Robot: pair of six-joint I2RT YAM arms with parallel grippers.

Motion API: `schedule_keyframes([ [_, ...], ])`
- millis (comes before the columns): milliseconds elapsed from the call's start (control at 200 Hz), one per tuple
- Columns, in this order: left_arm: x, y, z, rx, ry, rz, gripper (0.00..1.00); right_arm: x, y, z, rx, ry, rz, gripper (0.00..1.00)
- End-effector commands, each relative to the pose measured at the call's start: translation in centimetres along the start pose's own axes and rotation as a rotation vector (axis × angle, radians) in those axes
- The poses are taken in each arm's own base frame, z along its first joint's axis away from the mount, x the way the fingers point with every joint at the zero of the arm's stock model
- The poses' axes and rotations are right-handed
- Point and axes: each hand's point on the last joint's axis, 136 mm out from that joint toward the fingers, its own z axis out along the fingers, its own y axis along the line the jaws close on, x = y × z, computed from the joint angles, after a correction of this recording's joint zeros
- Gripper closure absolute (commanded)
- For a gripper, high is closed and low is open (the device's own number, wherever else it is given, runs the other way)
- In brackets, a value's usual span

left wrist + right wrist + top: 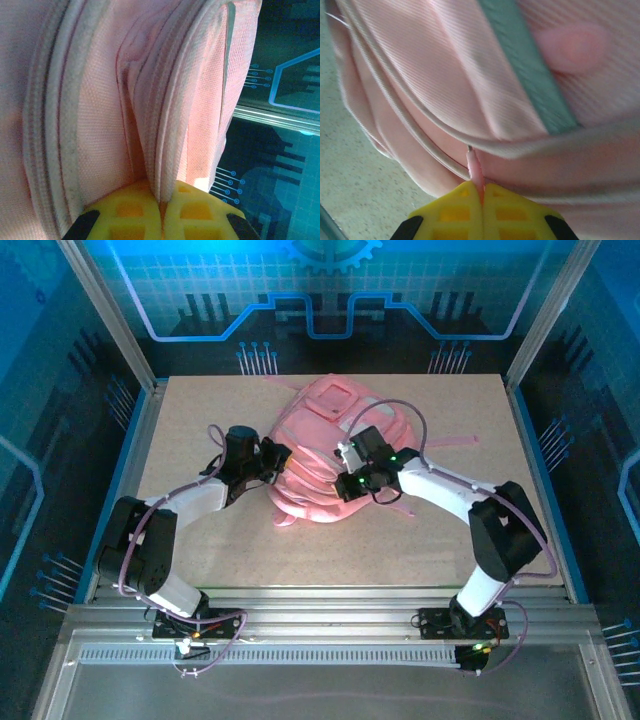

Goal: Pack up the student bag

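The student bag (322, 455), a soft pink backpack with pale piping, lies in the middle of the table between both arms. My left gripper (272, 462) is at its left side, its yellow fingers (130, 212) shut on a pinched fold of pink fabric and zipper edge (167, 150). At the bag's right side my right gripper (350, 480) is shut on a thin pink zipper pull (474, 169) that sticks out between the yellow fingers (510, 210). A grey-green band (530, 70) crosses the bag's fabric above.
The speckled beige tabletop (400, 550) lies bare in front of the bag. Pink straps (455, 443) trail off the bag toward the back right. Metal posts and blue-lit walls (110, 330) enclose the table.
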Motion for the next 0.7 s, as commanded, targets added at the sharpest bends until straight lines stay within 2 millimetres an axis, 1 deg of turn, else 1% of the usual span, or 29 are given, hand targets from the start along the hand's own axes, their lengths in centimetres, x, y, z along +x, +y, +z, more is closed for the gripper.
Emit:
schedule_keyframes([
  [0, -3.0, -3.2, -1.1, 0.069, -0.087, 0.049, 1.00, 2.4, -5.6, -1.9, 0.191, 0.069, 0.031, 1.00],
  [70, -3.0, -3.3, -1.2, 0.066, -0.079, 0.053, 1.00, 2.3, -7.2, -3.0, 0.249, 0.057, 0.028, 1.00],
  [195, -2.9, -3.4, -1.4, 0.059, -0.064, 0.064, 1.00, 1.0, -9.9, -4.8, 0.358, 0.006, 0.031, 1.00],
  [290, -2.6, -3.4, -1.4, 0.057, -0.047, 0.067, 1.00, -0.4, -11.1, -5.8, 0.390, -0.045, 0.050, 1.00],
  [370, -2.3, -3.5, -1.4, 0.062, -0.035, 0.068, 1.00, -1.1, -11.5, -6.4, 0.399, -0.071, 0.068, 1.00],
  [420, -2.3, -3.6, -1.4, 0.064, -0.033, 0.082, 1.00, -1.3, -11.6, -6.7, 0.397, -0.080, 0.090, 1.00],
  [445, -2.4, -3.7, -1.5, 0.063, -0.033, 0.100, 0.90, -1.3, -11.5, -6.8, 0.387, -0.086, 0.096, 0.93],
  [465, -2.4, -3.8, -1.5, 0.058, -0.032, 0.115, 0.77, -1.3, -11.4, -7.0, 0.386, -0.092, 0.100, 0.85],
  [485, -2.5, -3.8, -1.6, 0.052, -0.035, 0.129, 0.65, -1.3, -11.5, -7.1, 0.386, -0.100, 0.104, 0.75],
  [490, -2.5, -3.8, -1.6, 0.050, -0.035, 0.135, 0.63, -1.3, -11.5, -7.2, 0.387, -0.102, 0.106, 0.72],
  [505, -2.6, -3.8, -1.6, 0.043, -0.036, 0.148, 0.53, -1.2, -11.6, -7.3, 0.391, -0.108, 0.109, 0.64],
  [515, -2.7, -3.9, -1.7, 0.039, -0.039, 0.157, 0.48, -1.2, -11.7, -7.4, 0.396, -0.111, 0.112, 0.58],
  [535, -2.7, -3.8, -1.7, 0.028, -0.041, 0.171, 0.39, -1.1, -11.8, -7.6, 0.399, -0.122, 0.115, 0.51],
  [550, -2.9, -3.8, -1.9, 0.022, -0.048, 0.185, 0.28, -1.2, -12.0, -7.9, 0.406, -0.132, 0.117, 0.47],
  [575, -3.1, -3.8, -2.1, 0.014, -0.055, 0.219, 0.12, -1.2, -12.5, -8.2, 0.423, -0.148, 0.124, 0.44],
  [585, -3.2, -3.8, -2.2, 0.010, -0.062, 0.231, 0.09, -1.1, -12.8, -8.3, 0.431, -0.151, 0.127, 0.44],
  [595, -3.3, -3.8, -2.3, 0.005, -0.065, 0.242, 0.03, -1.1, -13.0, -8.5, 0.441, -0.160, 0.131, 0.44],
  [620, -3.6, -3.7, -2.5, -0.008, -0.076, 0.272, 0.01, -1.1, -13.8, -9.1, 0.470, -0.177, 0.143, 0.43],
  [695, -5.1, -3.1, -3.6, -0.061, -0.119, 0.353, 0.01, -0.7, -17.0, -10.5, 0.559, -0.223, 0.199, 0.43],
])
